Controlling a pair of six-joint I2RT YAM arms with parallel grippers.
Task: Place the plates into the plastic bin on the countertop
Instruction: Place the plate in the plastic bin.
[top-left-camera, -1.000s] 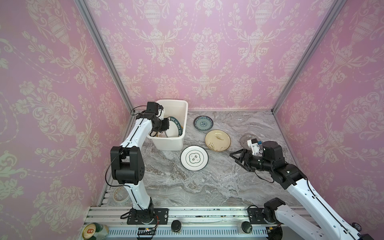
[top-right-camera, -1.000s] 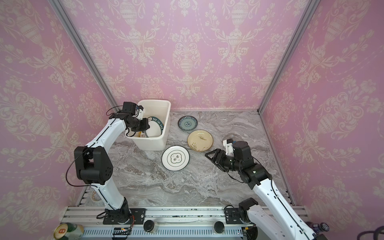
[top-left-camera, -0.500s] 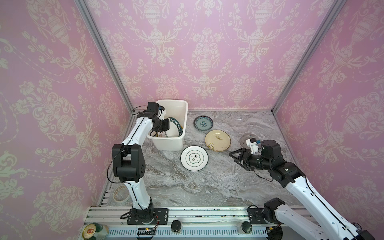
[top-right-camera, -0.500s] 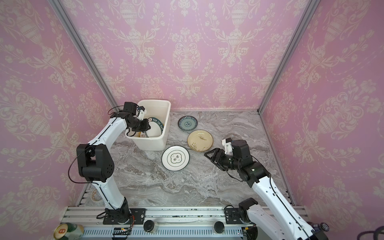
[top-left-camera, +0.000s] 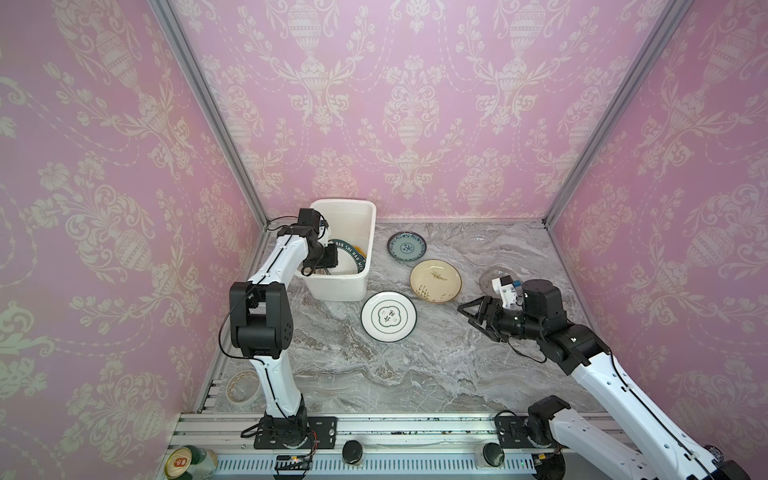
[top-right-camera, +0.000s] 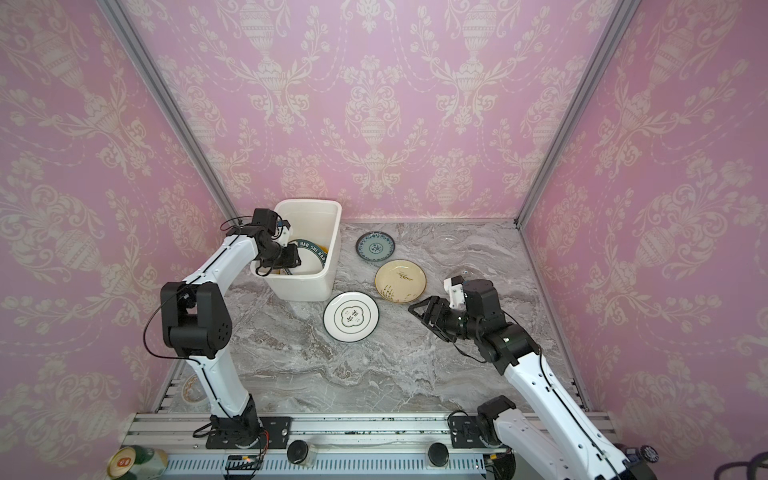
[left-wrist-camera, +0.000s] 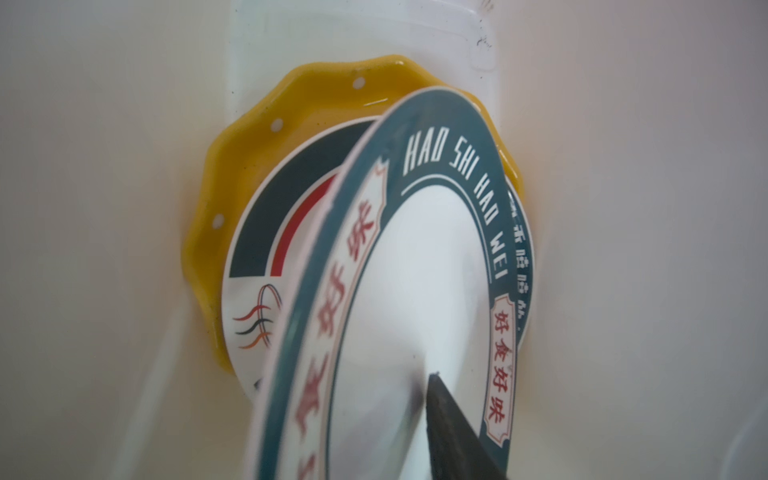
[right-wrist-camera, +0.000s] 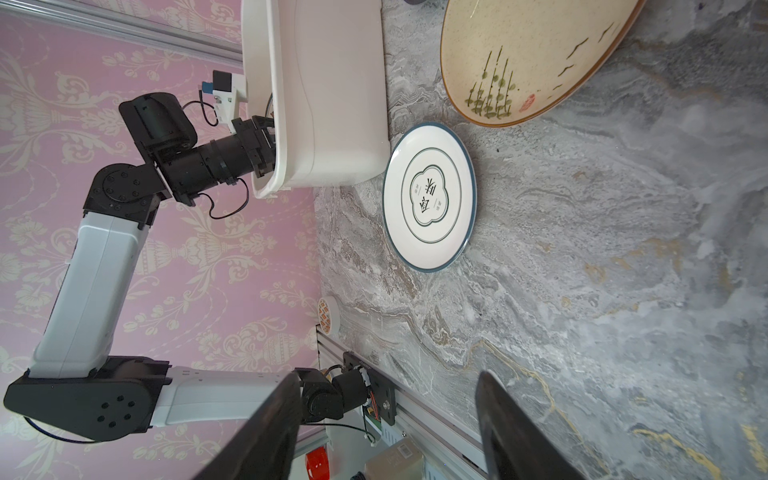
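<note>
The white plastic bin (top-left-camera: 371, 232) (top-right-camera: 337, 232) stands at the back left of the countertop (top-left-camera: 374, 374). Inside it my left gripper (top-left-camera: 328, 259) (top-right-camera: 291, 257) is open. One finger (left-wrist-camera: 453, 436) stands just off the face of a tilted white plate with a teal lettered rim (left-wrist-camera: 415, 270) (top-left-camera: 352, 259). This plate leans on a dark-banded white plate (left-wrist-camera: 257, 232) and a yellow plate (left-wrist-camera: 249, 166). My right gripper (top-left-camera: 473, 318) (right-wrist-camera: 387, 376) hovers open and empty, right of a dark-rimmed white plate (top-left-camera: 388, 316) (right-wrist-camera: 430, 197) and near a cream plate (top-left-camera: 435, 281) (right-wrist-camera: 536, 54).
A small teal patterned plate (top-left-camera: 407, 247) lies behind the cream one. A smoky glass plate (top-left-camera: 490, 278) sits partly behind my right wrist, and a clear one (top-left-camera: 478, 240) lies further back. A tape roll (top-left-camera: 242, 387) rests by the left arm's base, before the aluminium rail (top-left-camera: 395, 432).
My left gripper's jaws have spread apart inside the bin, loosening their hold on the teal-rimmed plate. The right gripper has kept still and stays open.
</note>
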